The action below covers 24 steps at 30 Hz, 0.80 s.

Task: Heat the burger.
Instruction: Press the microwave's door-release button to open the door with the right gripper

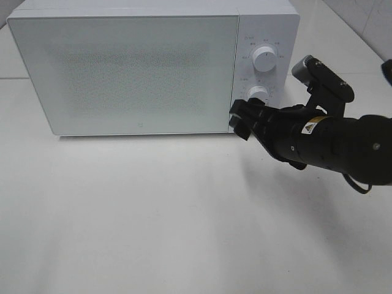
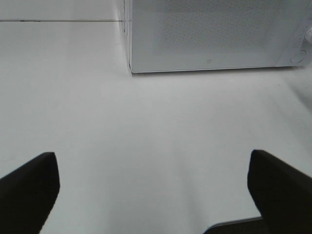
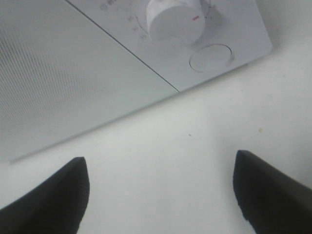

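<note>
Burger is not seen; the right gripper [image 1: 239, 119], spread less wide than the left gripper [image 2: 153, 190], is held at the lower knob [image 1: 258, 94] of the closed microwave [image 1: 122, 67], probably for setting heat.

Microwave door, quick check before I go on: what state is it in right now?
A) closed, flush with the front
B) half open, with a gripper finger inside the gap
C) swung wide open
A: the microwave door lies flush with the control panel, with no gap showing, and the right gripper sits outside it by its lower right corner, jaws open and empty.
</note>
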Available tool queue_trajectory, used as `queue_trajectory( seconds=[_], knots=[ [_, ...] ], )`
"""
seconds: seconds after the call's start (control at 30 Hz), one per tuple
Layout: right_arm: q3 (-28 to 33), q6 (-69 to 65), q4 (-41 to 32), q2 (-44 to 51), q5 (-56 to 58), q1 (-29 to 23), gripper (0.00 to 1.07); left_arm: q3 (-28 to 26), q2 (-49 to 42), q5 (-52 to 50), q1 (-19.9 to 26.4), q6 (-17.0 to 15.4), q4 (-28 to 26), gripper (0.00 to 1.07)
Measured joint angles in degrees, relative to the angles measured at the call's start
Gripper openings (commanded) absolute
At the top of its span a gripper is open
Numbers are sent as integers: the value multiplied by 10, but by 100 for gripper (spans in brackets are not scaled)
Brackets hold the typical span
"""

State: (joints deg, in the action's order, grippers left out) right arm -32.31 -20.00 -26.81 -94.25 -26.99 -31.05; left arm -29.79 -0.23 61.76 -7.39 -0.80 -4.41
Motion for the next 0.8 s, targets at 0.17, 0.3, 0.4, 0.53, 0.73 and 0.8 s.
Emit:
queue_trajectory(
  seconds=[0.17, 0.3, 0.4, 0.53, 0.73, 0.8],
  knots=[
    [1, 138, 2, 45, 156, 35, 76, 0, 0, 0, 0, 0, 0, 98],
    [1, 225, 21, 97, 299, 61, 76, 0, 0, 0, 0, 0, 0, 98],
    [0, 238, 66, 129, 382, 67, 76, 0, 0, 0, 0, 0, 0, 98],
    [-11, 235, 121, 162, 469, 68, 76, 0, 0, 0, 0, 0, 0, 98],
    [-46, 207, 192, 245, 617, 68, 76, 0, 0, 0, 0, 0, 0, 98],
    [-50, 203, 198, 276, 646, 68, 76, 0, 0, 0, 0, 0, 0, 98]
  ],
)
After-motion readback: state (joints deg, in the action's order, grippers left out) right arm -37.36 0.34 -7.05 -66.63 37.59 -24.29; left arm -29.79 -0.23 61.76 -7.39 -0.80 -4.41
